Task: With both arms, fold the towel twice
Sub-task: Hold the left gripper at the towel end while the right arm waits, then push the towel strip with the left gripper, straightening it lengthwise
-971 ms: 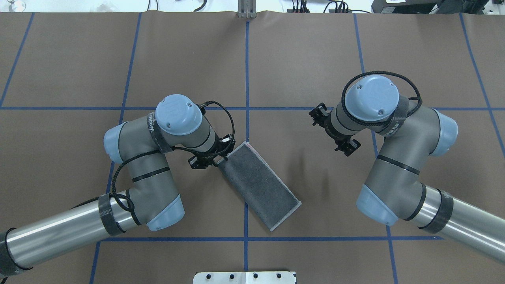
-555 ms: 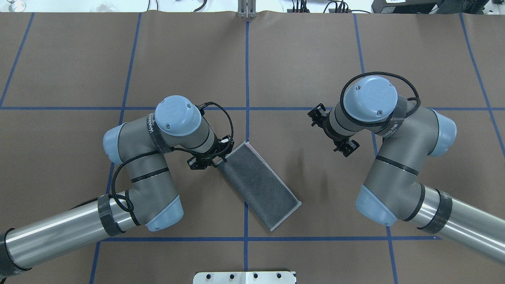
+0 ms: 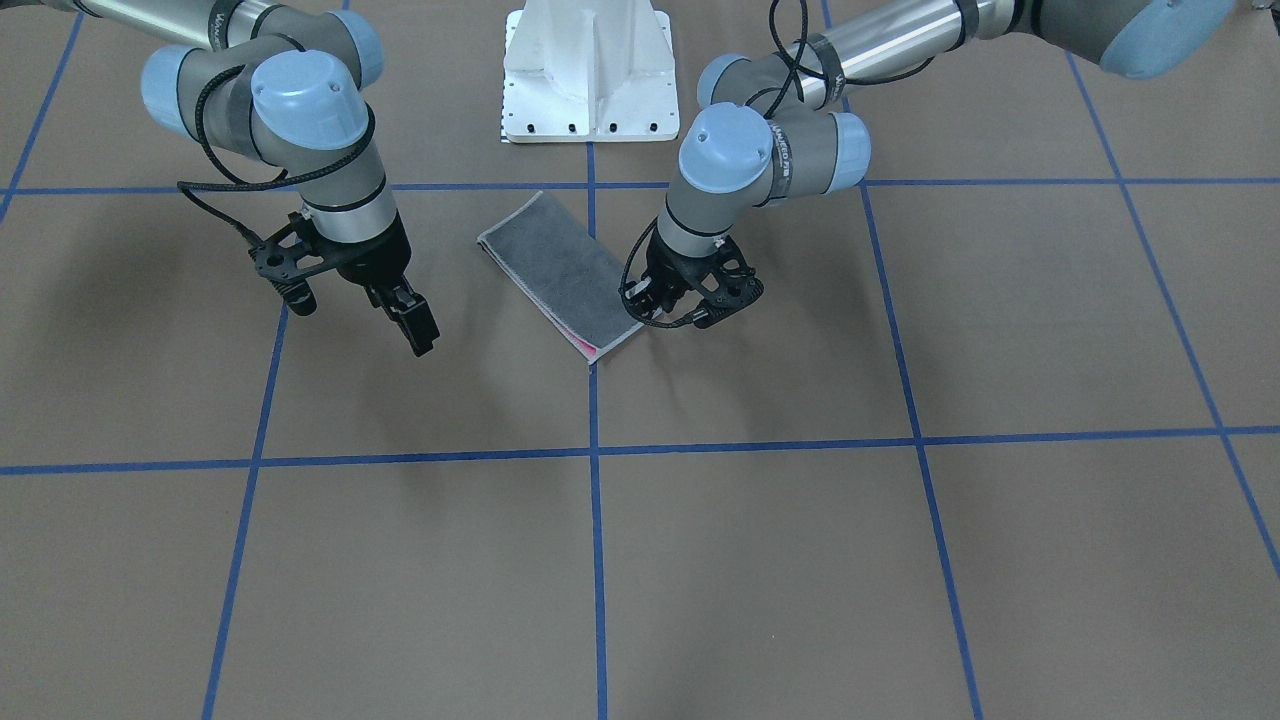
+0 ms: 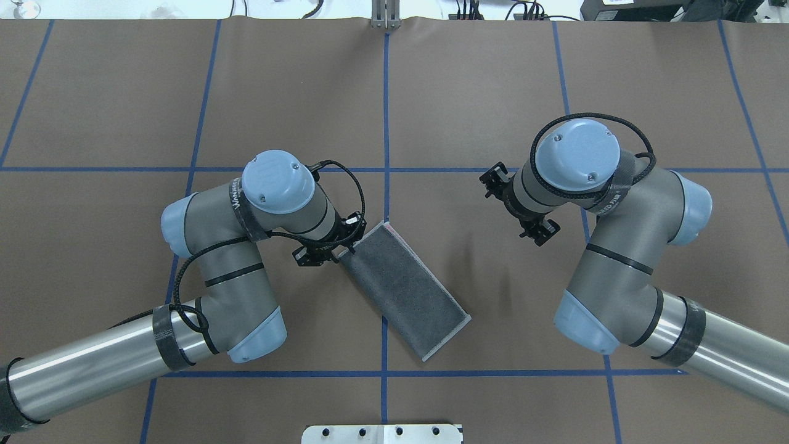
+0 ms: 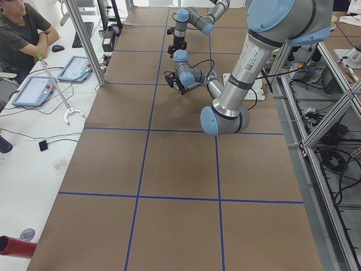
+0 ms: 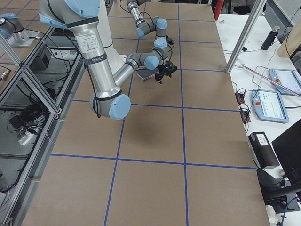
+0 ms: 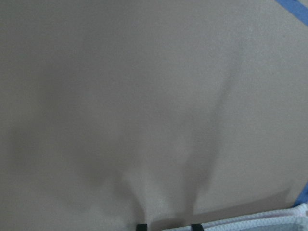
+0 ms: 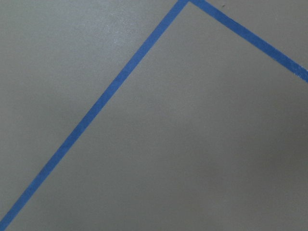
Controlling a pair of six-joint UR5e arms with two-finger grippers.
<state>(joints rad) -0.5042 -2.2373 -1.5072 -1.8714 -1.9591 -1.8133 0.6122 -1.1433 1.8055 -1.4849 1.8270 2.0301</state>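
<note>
The towel (image 4: 404, 290) lies flat in the middle of the table, folded to a long strip, dark grey face up, with a pink edge at its far end; it also shows in the front-facing view (image 3: 565, 270). My left gripper (image 4: 323, 251) is low at the strip's far left corner (image 3: 655, 305), at the edge. Its fingertips (image 7: 142, 226) stand apart with the towel's light stitched edge (image 7: 269, 222) between them. My right gripper (image 4: 516, 206) hangs open and empty above the table, right of the towel (image 3: 358, 312).
The white pedestal base (image 3: 590, 70) stands at the near table edge (image 4: 382, 433). Blue tape lines (image 8: 96, 110) grid the brown table cover. A seated person and tablets are beside the table's far edge (image 5: 28, 34).
My right arm has drifted slightly to the left, toward the table's middle. My left arm and the towel have hardly moved.
</note>
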